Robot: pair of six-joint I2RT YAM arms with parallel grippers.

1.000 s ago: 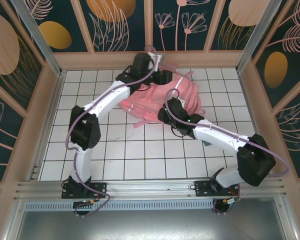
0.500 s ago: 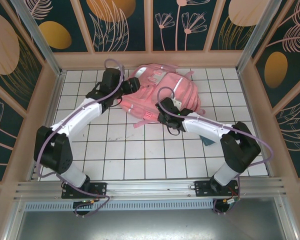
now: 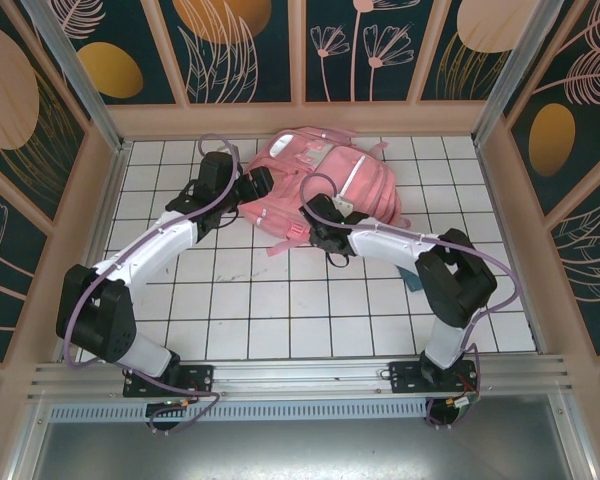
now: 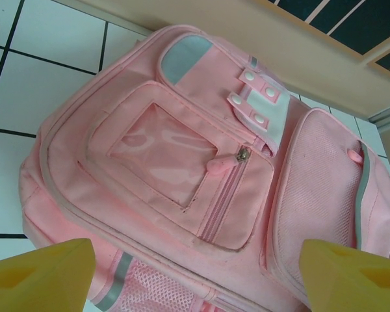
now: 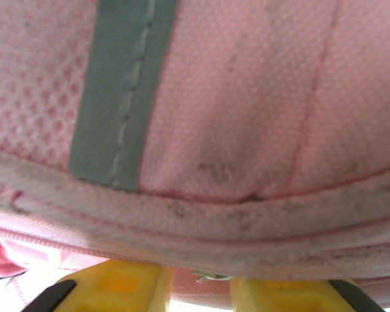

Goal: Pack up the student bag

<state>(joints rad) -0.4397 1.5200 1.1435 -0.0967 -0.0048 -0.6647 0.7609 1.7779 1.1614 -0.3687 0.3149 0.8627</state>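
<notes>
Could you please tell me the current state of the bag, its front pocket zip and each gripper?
student bag: lying on the table, front face up.
front pocket zip: closed along the length that shows.
left gripper: open wide, empty, above the bag's front.
right gripper: fingers close together at the bag's edge seam; unclear whether they pinch anything.
</notes>
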